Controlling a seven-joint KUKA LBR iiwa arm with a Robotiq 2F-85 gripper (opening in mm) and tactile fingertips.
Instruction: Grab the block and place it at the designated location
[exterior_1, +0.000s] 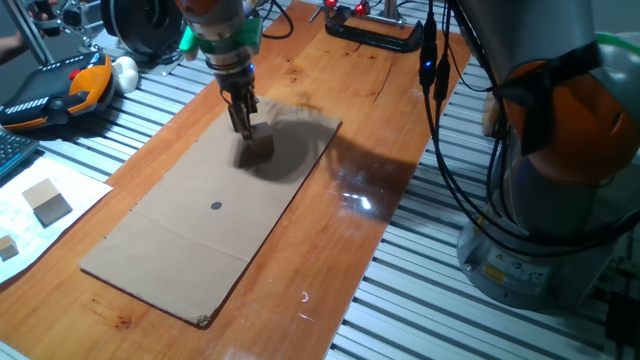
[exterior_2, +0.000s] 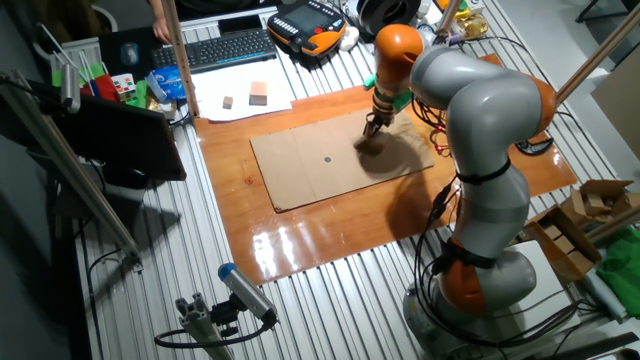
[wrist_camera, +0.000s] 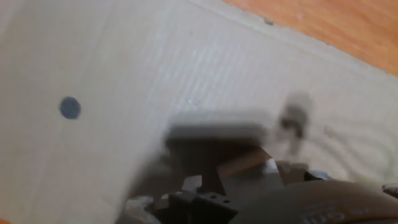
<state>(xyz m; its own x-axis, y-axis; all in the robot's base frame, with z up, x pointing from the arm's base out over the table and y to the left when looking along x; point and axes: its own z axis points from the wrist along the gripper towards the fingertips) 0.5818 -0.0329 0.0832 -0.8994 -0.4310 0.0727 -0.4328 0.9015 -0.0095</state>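
Observation:
The block (exterior_1: 262, 148) is a small dark-sided cube on the far part of the cardboard sheet (exterior_1: 180, 240), lying in the arm's shadow. My gripper (exterior_1: 244, 128) points down with its fingertips a little above the block, not touching it. The fingers stand wide apart, and they do not clamp the block. In the hand view the block (wrist_camera: 217, 130) is a blurred pale face just ahead of the gripper. The designated location (exterior_1: 216, 207) is a small dark dot at the sheet's middle, also seen as the dot (wrist_camera: 69, 107) and the dot (exterior_2: 327, 158), well apart from the block (exterior_2: 365, 143).
A bigger tan cube (exterior_1: 48, 203) and a small one lie on white paper at the left. A teach pendant (exterior_1: 55, 90) sits at the back left and a clamp (exterior_1: 372, 32) at the back. The robot base (exterior_1: 560, 170) and hanging cables (exterior_1: 440, 120) fill the right.

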